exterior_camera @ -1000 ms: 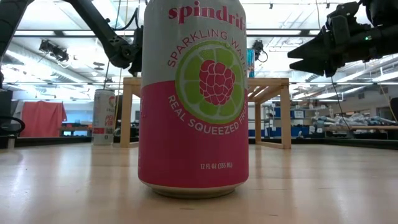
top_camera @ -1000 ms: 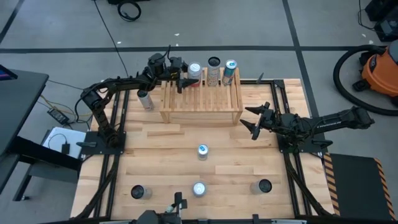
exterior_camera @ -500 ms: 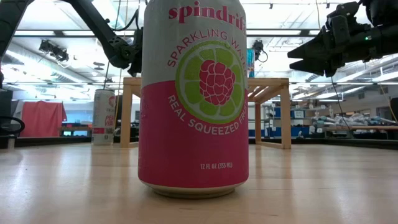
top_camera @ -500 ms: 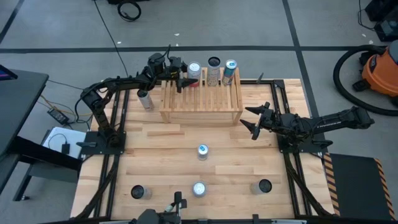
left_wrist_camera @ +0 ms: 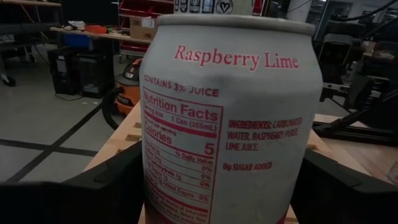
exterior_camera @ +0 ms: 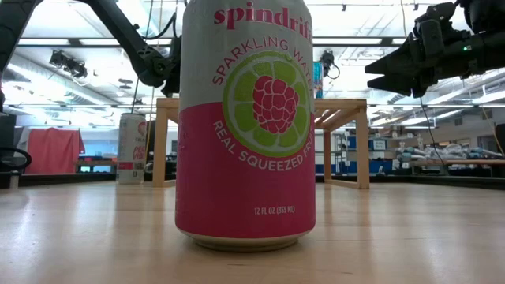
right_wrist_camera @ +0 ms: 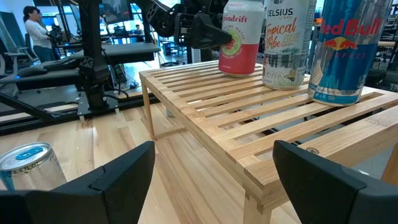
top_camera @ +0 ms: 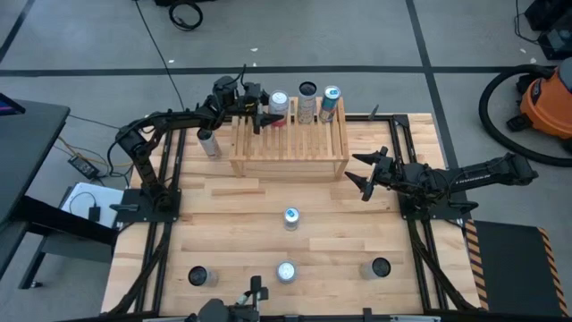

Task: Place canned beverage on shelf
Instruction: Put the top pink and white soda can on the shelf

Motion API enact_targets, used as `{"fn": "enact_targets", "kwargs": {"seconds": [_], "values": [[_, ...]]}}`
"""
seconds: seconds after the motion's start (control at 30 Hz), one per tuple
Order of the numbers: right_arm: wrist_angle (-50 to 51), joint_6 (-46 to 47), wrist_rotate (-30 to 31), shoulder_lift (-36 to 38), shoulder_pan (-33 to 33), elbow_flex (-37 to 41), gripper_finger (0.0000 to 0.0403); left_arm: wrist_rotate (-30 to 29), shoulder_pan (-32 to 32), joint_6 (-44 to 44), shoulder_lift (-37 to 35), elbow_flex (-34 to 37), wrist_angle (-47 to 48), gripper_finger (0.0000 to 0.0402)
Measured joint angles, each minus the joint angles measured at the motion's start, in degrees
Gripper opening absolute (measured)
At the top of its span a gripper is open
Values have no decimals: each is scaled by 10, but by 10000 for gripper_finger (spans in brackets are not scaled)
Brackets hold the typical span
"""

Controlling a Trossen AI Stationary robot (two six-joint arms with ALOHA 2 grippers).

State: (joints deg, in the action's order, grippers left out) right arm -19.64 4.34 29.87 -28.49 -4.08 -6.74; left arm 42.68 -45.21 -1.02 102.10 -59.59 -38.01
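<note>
The pale butcher-block wooden table (top_camera: 223, 224) carries the pale natural-wood slatted shelf (top_camera: 288, 143), a box-like rack standing at its far edge. The left arm's jaws (top_camera: 266, 113) reach over the shelf's far left corner and close around a pink-and-white Spindrift raspberry lime can (top_camera: 280, 101), which stands upright on the slats; the left wrist view shows that can (left_wrist_camera: 227, 118) filling the space between the two fingers. Just beyond it, away from the left jaws along the back row, stand a white Celsius can (right_wrist_camera: 285, 40) and then a blue-and-silver Red Bull can (right_wrist_camera: 343, 50), all three upright. A slim white-and-red can (top_camera: 208, 143) stands on the table below and behind the left jaws, beside the shelf's left end. The right arm's jaws (top_camera: 365, 175) hover spread wide and empty, just off the shelf's right end, pointing toward it. In front of the right jaws, nearer mid-table, stands a silver can with a blue top (top_camera: 291, 217).
</note>
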Motion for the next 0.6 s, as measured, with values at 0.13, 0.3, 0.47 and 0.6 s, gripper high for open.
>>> {"fn": "enact_targets", "kwargs": {"seconds": [0.13, 0.3, 0.47, 0.6], "values": [[0, 0, 0, 0, 0, 0, 336, 2, 0, 2, 0, 0, 1, 316], [0, 0, 0, 0, 0, 0, 336, 11, 0, 2, 0, 0, 1, 316], [0, 0, 0, 0, 0, 0, 336, 11, 0, 2, 0, 0, 1, 316], [0, 0, 0, 0, 0, 0, 336, 12, 0, 2, 0, 0, 1, 316]]}}
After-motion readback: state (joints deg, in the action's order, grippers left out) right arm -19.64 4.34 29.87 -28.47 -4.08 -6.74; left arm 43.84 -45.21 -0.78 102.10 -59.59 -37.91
